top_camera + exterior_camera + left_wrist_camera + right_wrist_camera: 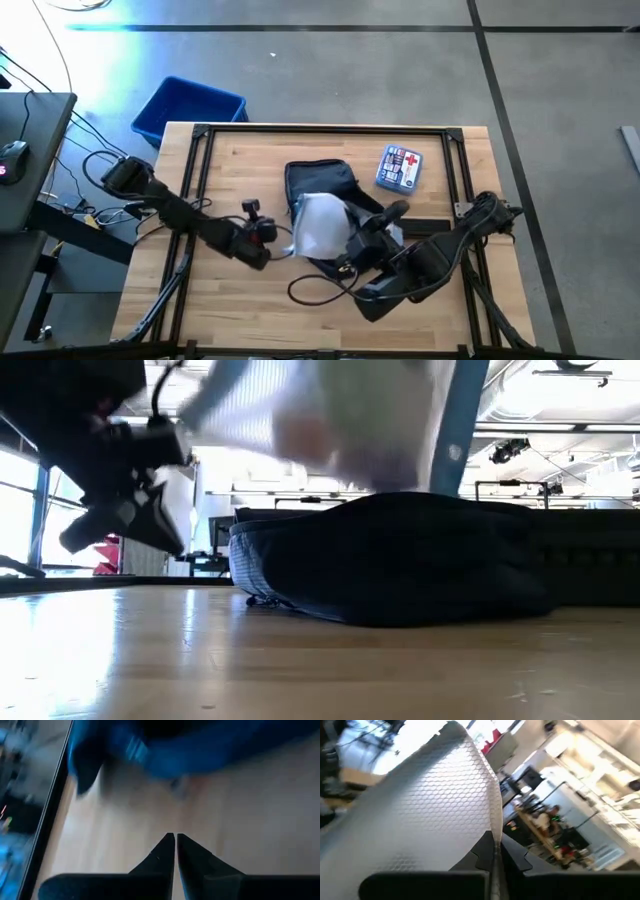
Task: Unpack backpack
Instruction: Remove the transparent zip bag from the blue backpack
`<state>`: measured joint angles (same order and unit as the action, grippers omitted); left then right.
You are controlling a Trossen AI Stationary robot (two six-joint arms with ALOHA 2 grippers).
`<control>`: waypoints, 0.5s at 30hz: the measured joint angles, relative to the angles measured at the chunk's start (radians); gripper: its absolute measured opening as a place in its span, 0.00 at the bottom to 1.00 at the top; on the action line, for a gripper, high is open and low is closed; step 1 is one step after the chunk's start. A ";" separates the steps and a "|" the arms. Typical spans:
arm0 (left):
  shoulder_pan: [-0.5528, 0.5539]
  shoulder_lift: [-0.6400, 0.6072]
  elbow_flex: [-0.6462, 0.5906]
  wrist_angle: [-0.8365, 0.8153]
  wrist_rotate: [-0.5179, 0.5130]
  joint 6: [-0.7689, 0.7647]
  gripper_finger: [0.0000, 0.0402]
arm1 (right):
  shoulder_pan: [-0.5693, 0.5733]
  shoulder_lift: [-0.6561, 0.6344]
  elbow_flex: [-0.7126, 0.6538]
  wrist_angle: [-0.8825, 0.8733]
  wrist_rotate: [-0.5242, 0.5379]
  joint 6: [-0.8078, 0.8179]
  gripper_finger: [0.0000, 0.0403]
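Observation:
The dark navy backpack (pixel 322 182) lies flat on the wooden table near its middle; in the low view it is a low dark mound (pixel 400 565). Just above its near end hangs a whitish, see-through pouch with a honeycomb pattern (pixel 320 226), and my right gripper (pixel 350 236) is shut on it. My left gripper (pixel 264 232) is shut and holds nothing. It hangs over bare wood just left of the backpack, with the backpack (pixel 200 745) ahead of its fingertips (pixel 175 840). My right gripper pinches the pouch between its two fingers at one edge (pixel 492 832). The fingers lie about level and come from the table's right side. The pouch is lifted clear of the backpack and spreads out beyond the fingertips toward the left.
A small blue-and-white first-aid pouch (pixel 400 168) lies at the far right of the table. My right arm's dark cable (pixel 318 290) loops above the wood near the front edge. A bright blue bin (pixel 188 108) stands on the floor beyond the table's far left corner.

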<state>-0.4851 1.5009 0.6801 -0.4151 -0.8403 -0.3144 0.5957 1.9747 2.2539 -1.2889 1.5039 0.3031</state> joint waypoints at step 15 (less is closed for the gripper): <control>0.025 0.059 0.084 0.676 0.271 0.414 0.00 | 0.085 -0.053 0.101 0.113 0.057 -0.196 0.00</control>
<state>-0.4599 1.5597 0.7639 0.2611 -0.5695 0.0998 0.6811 1.9221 2.3550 -1.1760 1.5607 0.1072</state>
